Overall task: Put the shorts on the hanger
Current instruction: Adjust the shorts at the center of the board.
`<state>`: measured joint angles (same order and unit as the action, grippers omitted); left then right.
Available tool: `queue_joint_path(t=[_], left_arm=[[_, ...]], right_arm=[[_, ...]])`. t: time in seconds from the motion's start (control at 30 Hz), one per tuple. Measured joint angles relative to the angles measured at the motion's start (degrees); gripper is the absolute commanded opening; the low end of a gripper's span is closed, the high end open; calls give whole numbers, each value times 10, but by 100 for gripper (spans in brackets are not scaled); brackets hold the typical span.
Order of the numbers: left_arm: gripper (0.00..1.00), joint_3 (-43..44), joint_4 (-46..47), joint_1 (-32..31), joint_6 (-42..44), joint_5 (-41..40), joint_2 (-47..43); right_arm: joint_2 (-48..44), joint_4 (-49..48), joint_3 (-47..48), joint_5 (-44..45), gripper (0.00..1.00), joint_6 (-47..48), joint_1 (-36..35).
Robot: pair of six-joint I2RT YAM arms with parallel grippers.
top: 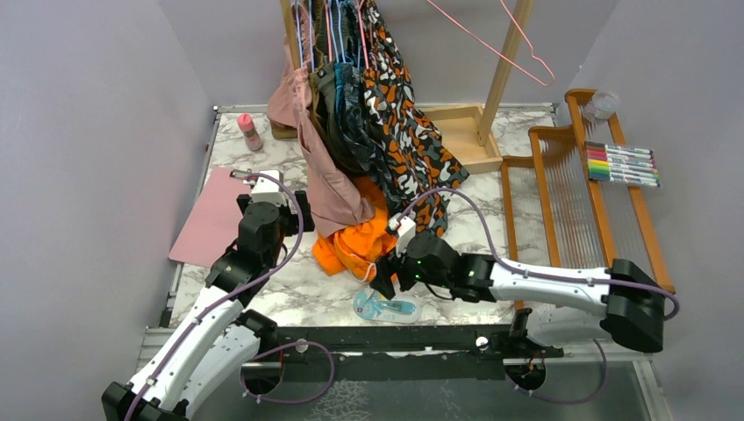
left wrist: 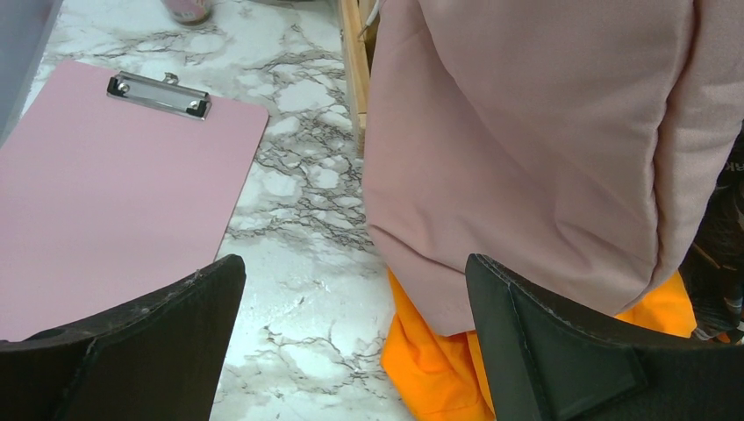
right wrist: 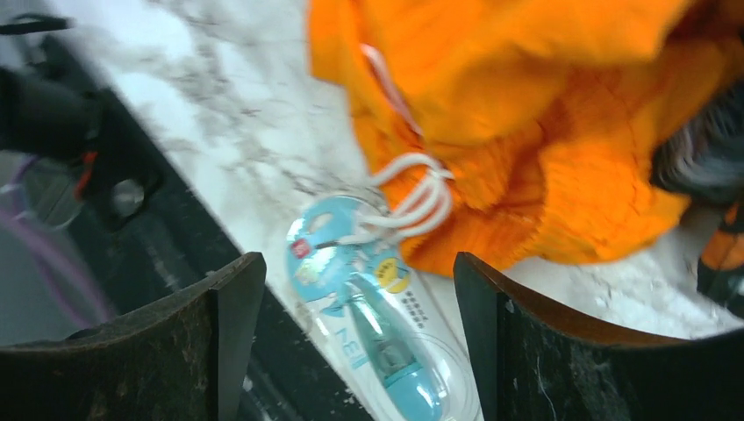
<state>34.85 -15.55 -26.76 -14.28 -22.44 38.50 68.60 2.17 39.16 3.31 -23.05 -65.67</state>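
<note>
Our shorts point(top: 355, 246) lie crumpled on the surface point(top: 298, 294), hanger point(top: 482, 40) bare; our left claw point(left wrist: 351, 281) and right claw point(right wrist: 351, 272) spread, empty.

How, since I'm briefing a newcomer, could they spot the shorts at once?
On the marble table, find the wooden rack hung with clothes at the back. Below them lies a crumpled heap: the shorts. They are plain bright orange with a white drawstring, unlike the dusty pink garment and the blotch-patterned garment hanging over them.
</note>
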Motion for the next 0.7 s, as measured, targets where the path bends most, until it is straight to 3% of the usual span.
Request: queue_joint_path(t=[0.23, 0.37, 0.6, 0.7], left_arm=[[99, 0, 0, 0, 0, -2, -1], [98, 0, 0, -1, 0, -4, -4], [98, 0, -3, -2, 0, -16, -22], [98, 0, -5, -3, -1, -23, -31]], right_arm=[[82, -37, -18, 103, 80, -82, 2], [118, -74, -17, 130, 72, -96, 2], [178, -115, 11, 141, 40, -95, 2], [188, -127, 13, 141, 12, -92, 2]])
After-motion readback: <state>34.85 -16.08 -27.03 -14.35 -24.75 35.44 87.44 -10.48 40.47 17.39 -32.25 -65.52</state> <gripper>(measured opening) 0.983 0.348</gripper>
